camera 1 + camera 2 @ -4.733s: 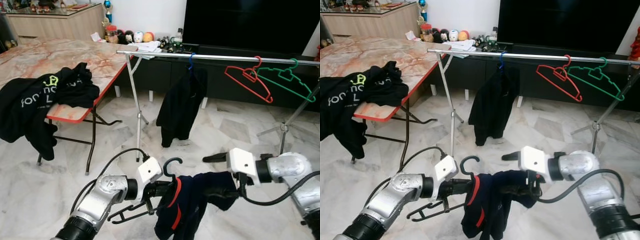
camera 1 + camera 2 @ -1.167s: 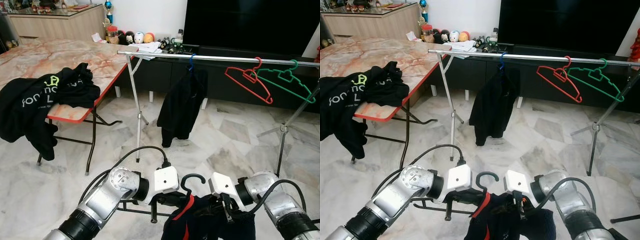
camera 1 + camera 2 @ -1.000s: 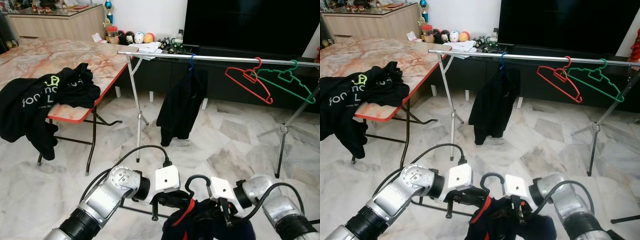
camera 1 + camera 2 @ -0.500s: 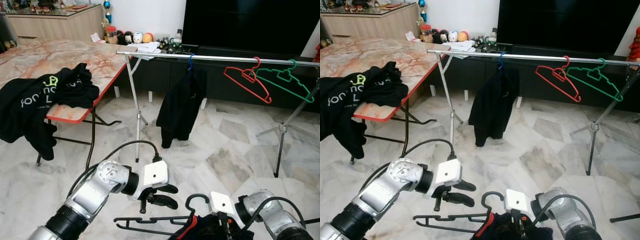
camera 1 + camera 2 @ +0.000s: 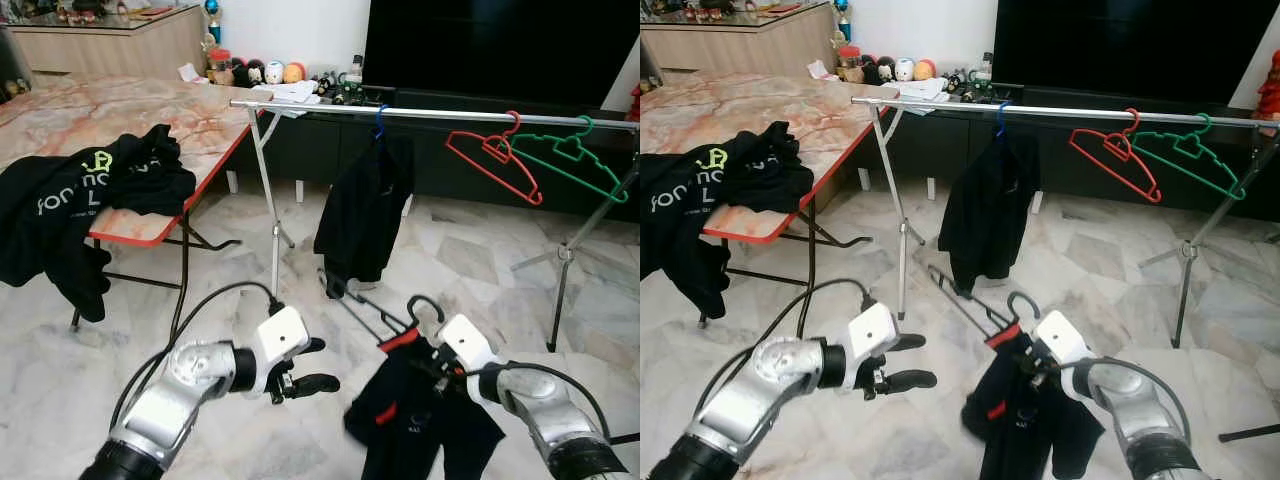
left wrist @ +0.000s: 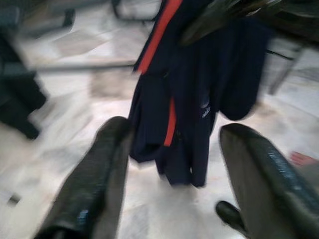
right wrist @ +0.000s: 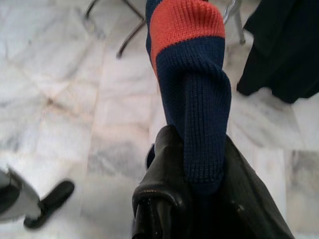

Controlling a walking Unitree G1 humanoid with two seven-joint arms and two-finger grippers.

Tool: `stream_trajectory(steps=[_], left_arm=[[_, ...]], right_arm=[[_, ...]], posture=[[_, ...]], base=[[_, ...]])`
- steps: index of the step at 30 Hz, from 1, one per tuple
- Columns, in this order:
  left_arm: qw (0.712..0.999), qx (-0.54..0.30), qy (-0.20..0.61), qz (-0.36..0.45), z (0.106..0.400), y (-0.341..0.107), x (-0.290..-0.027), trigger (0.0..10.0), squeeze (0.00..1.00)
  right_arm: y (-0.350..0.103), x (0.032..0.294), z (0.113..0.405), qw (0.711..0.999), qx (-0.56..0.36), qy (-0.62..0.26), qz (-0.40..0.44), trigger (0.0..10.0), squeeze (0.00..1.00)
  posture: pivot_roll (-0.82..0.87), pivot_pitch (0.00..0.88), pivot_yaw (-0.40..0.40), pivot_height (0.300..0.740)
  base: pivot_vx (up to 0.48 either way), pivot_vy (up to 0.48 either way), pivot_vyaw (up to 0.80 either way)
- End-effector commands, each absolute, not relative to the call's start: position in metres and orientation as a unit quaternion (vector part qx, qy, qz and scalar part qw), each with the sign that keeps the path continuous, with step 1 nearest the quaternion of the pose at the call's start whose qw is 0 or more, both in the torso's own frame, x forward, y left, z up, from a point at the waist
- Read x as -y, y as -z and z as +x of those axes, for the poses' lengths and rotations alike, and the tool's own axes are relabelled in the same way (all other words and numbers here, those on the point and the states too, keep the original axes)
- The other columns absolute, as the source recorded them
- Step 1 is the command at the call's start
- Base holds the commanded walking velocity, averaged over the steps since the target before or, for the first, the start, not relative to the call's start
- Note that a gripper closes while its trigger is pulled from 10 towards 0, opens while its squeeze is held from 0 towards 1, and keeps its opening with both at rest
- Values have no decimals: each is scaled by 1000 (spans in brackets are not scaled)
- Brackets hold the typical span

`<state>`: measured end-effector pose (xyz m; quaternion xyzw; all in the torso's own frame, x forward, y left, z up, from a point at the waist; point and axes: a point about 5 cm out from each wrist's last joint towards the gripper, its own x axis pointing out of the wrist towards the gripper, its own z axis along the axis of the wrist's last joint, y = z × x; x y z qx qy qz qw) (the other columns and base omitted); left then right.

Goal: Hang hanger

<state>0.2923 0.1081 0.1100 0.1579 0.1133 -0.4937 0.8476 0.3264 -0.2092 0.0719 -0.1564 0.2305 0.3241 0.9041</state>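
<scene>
My right gripper (image 5: 437, 365) clamps the navy sweater (image 5: 420, 420) on its black hanger (image 5: 385, 312) — low, near the floor, right of centre | left gripper (image 5: 305, 366) spread, empty | rail (image 5: 430, 116) far behind.

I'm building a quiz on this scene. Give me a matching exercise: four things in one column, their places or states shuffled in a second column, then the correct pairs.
Things:
1. red hanger
2. navy garment with orange trim
3. black printed shirt
4. left end effector

Places or states:
A. draped over the edge of the marble-top table
B. open, holding nothing, low over the floor
C. hanging bare on the metal rail
D. on a black hanger, held up by the right end effector

Pairs: 1-C, 2-D, 3-A, 4-B
</scene>
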Motion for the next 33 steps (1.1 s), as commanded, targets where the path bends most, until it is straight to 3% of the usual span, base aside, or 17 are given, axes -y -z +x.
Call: stream_trajectory(steps=[1, 5, 14, 24, 33], left_arm=[[875, -125, 430, 186, 302, -96, -117, 10000, 0], [916, -119, 326, 201, 316, -79, -124, 10000, 0], [924, -97, 282, 238, 326, -64, -111, 10000, 0], [909, -77, 296, 284, 323, -56, -101, 10000, 0], [869, -63, 321, 371, 317, -43, -100, 10000, 0]], right_arm=[[-92, 198, 335, 918, -184, -321, -140, 0, 0], [-119, 178, 340, 917, -141, -346, -139, 0, 0], [-165, 154, 341, 918, -91, -365, -127, 0, 0], [-184, 133, 337, 908, -72, -393, -128, 0, 0], [-202, 105, 324, 889, -49, -438, -125, 0, 0]], posture=[[-4, 79, -10, 740], [-16, 80, -11, 740], [-26, 81, -20, 740], [-29, 80, -28, 740], [-32, 76, -32, 740]], base=[[0, 0, 0], [0, 0, 0], [0, 0, 0], [0, 0, 0], [0, 0, 0]])
